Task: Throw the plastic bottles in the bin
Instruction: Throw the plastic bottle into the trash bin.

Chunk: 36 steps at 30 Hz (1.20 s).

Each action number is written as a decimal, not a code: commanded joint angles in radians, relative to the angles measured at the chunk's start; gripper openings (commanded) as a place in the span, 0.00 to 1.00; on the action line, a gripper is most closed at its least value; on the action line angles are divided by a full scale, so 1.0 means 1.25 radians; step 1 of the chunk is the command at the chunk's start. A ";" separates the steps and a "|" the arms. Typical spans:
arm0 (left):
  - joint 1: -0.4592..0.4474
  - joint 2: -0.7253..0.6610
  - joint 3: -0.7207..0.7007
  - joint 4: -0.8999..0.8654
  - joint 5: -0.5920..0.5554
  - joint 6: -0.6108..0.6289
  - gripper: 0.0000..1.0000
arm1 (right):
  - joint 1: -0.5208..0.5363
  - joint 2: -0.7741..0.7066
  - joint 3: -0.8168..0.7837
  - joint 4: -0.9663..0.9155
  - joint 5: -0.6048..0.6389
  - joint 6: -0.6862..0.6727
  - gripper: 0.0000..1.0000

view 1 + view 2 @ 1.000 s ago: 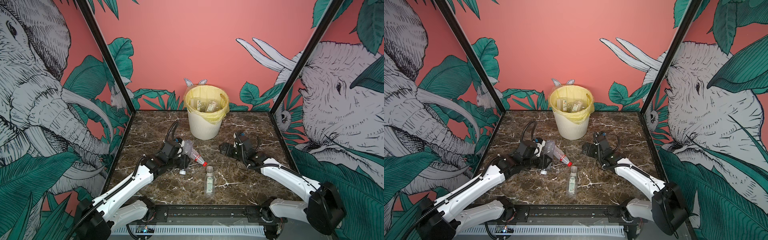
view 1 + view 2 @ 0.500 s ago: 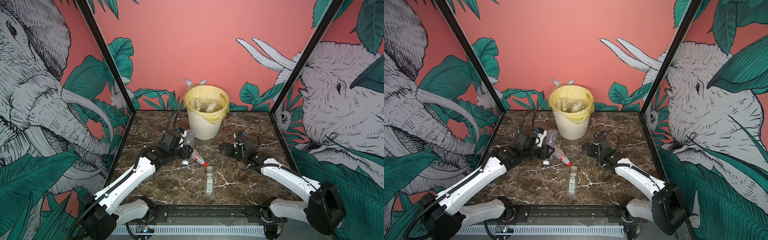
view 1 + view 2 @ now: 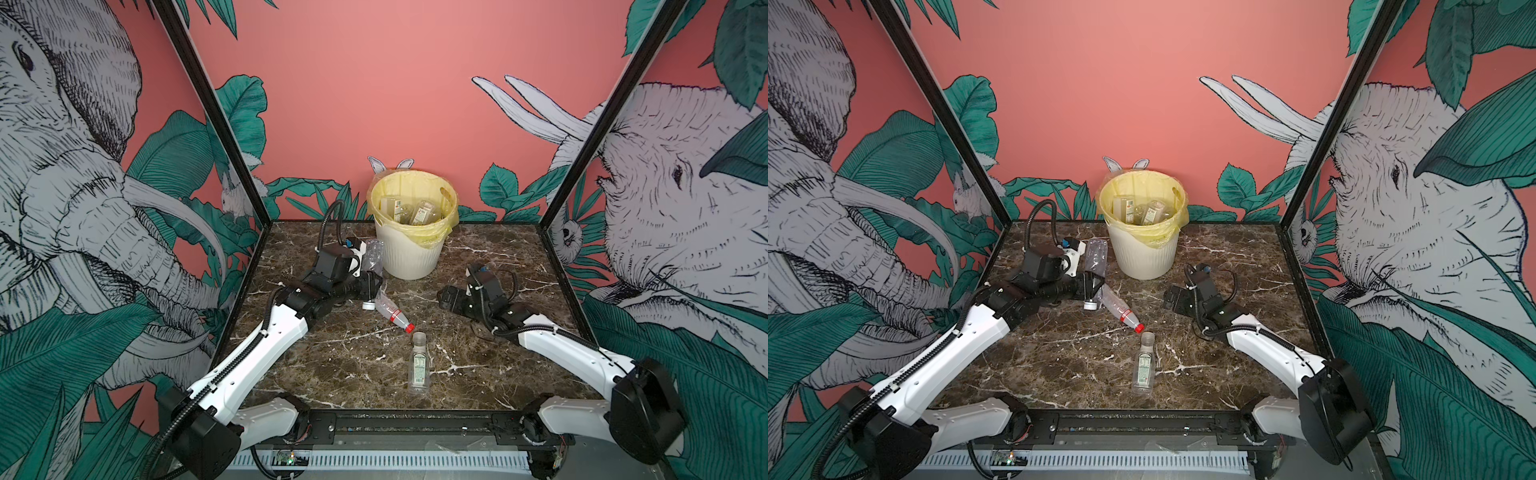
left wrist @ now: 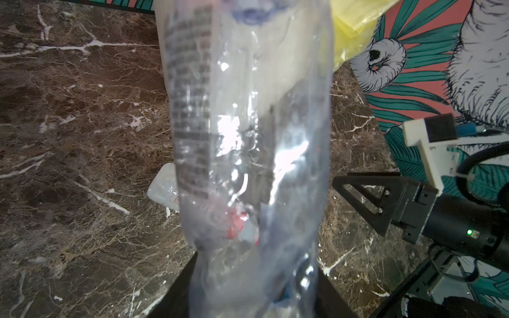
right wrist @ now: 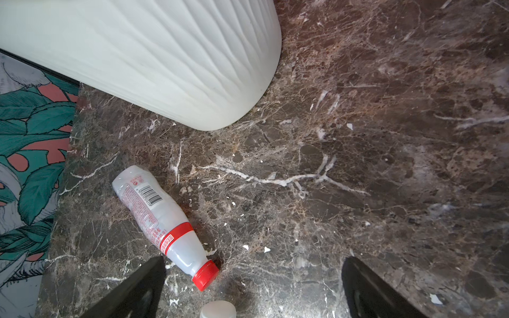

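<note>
Clear bottle (image 3: pixel 372 254) sits clamped in your left end effector (image 3: pixel 369 280), arm stretched forward, raised since a second ago, bin (image 3: pixel 409 259) just beside; right end effector (image 3: pixel 445 296) gapes wide.

- Dark brown marble tabletop (image 3: pixel 332 365), veined white.
- Pink back wall (image 3: pixel 374 83) with painted green leaves (image 3: pixel 243 108) and white rabbit ears (image 3: pixel 376 165).
- Elephant murals (image 3: pixel 83 208) on both side panels.
- Black frame posts (image 3: pixel 210 104) at the rear corners.
</note>
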 commanded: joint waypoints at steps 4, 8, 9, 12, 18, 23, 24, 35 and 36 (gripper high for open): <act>0.054 -0.018 0.018 0.069 0.075 -0.018 0.50 | -0.006 0.031 0.043 0.019 0.006 -0.006 0.99; 0.078 -0.032 -0.017 0.103 0.084 0.006 0.51 | -0.009 0.045 0.053 0.024 0.005 -0.009 0.99; 0.089 -0.037 -0.033 0.121 0.100 0.000 0.51 | -0.011 0.049 0.057 0.025 0.003 -0.010 0.99; 0.110 -0.059 -0.093 0.192 0.141 -0.029 0.51 | -0.015 0.058 0.063 0.027 0.002 -0.016 0.99; 0.115 -0.102 -0.155 0.219 0.179 -0.011 0.51 | -0.030 0.077 0.080 0.025 -0.010 -0.024 0.99; 0.115 -0.103 -0.117 0.214 0.161 -0.011 0.52 | -0.039 0.083 0.076 0.039 -0.016 -0.021 0.99; 0.116 -0.091 -0.088 0.209 0.157 -0.013 0.52 | -0.041 0.084 0.075 0.041 -0.018 -0.021 0.99; 0.114 0.350 0.510 0.153 0.184 -0.087 0.61 | -0.050 0.036 0.029 0.080 0.018 0.005 0.99; 0.113 0.421 0.586 0.156 0.198 -0.104 0.65 | -0.051 0.033 0.027 0.082 0.018 0.006 0.99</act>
